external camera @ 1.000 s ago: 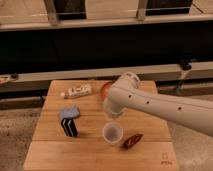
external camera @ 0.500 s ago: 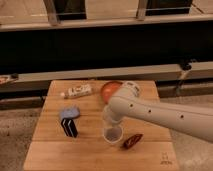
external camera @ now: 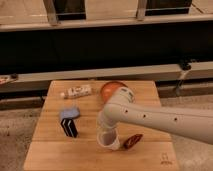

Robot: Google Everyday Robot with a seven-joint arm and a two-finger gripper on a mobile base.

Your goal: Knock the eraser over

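Observation:
The eraser [external camera: 69,121] stands upright on the wooden table [external camera: 50,152], left of centre. It is a black block with pale side stripes, and a separate light blue-grey object lies behind it. My gripper [external camera: 106,134] is at the end of the white arm [external camera: 150,117], which reaches in from the right and bends down to the table's front middle. The gripper is to the right of the eraser, apart from it. The arm's end merges with a white cup-like shape [external camera: 110,143] there, so the two are hard to tell apart.
A white labelled tube [external camera: 77,92] lies at the back left. An orange round object [external camera: 111,88] sits at the back centre, partly behind the arm. A dark red-brown pepper-like object [external camera: 132,141] lies at the front right. A dark bench runs behind the table.
The arm has swung lower and toward the table's front, and its end now overlaps the top of the white cup. The eraser has not moved.

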